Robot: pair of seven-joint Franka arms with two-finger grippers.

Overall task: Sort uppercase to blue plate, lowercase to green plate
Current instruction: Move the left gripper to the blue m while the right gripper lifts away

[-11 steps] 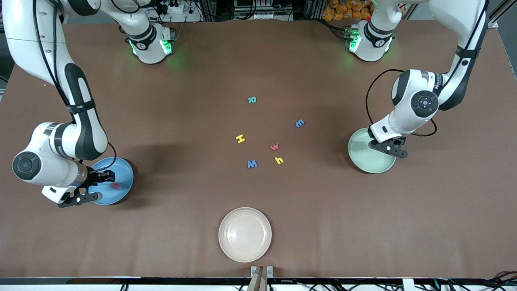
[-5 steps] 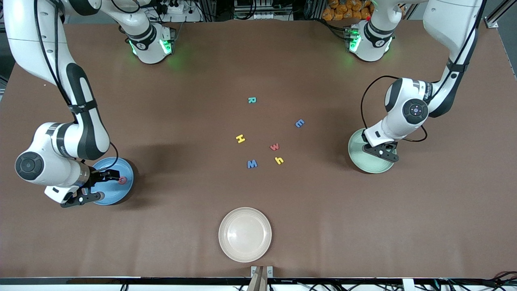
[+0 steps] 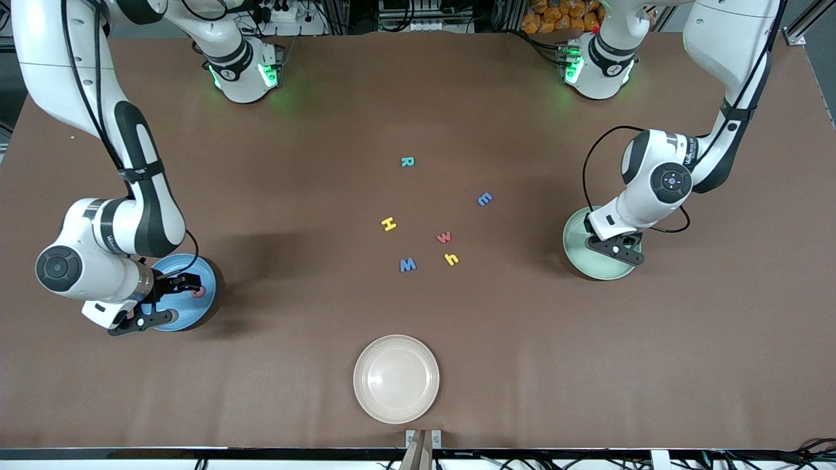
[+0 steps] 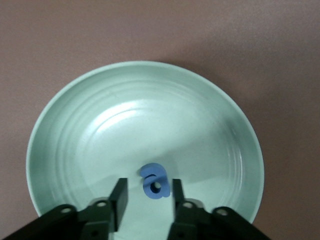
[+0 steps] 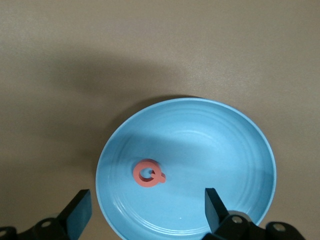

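Note:
The pinkish-red Q (image 5: pixel 148 173) lies flat in the blue plate (image 5: pixel 210 150), which stands toward the right arm's end of the table. My right gripper (image 5: pixel 146 210) hovers over that plate (image 3: pixel 186 314), open wide and holding nothing; the Q (image 3: pixel 198 292) is free of it. My left gripper (image 4: pixel 147 192) hangs low over the green plate (image 4: pixel 150 115), open, with the blue a-like letter (image 4: pixel 155 181) lying on the plate between its fingers. In the middle of the table lie R (image 3: pixel 407 162), m (image 3: pixel 484 199), H (image 3: pixel 389 224), pinkish-red w (image 3: pixel 444 237), h (image 3: pixel 450 259) and W (image 3: pixel 407 264).
A cream plate (image 3: pixel 396 378) stands near the table's front edge, nearer to the camera than the letters. The green plate (image 3: pixel 584 261) is toward the left arm's end. Bare brown tabletop separates the letter cluster from both coloured plates.
The left gripper came in over the green plate and opened, leaving the blue letter on it. The right gripper's jaws widened and the Q now lies loose in the blue plate.

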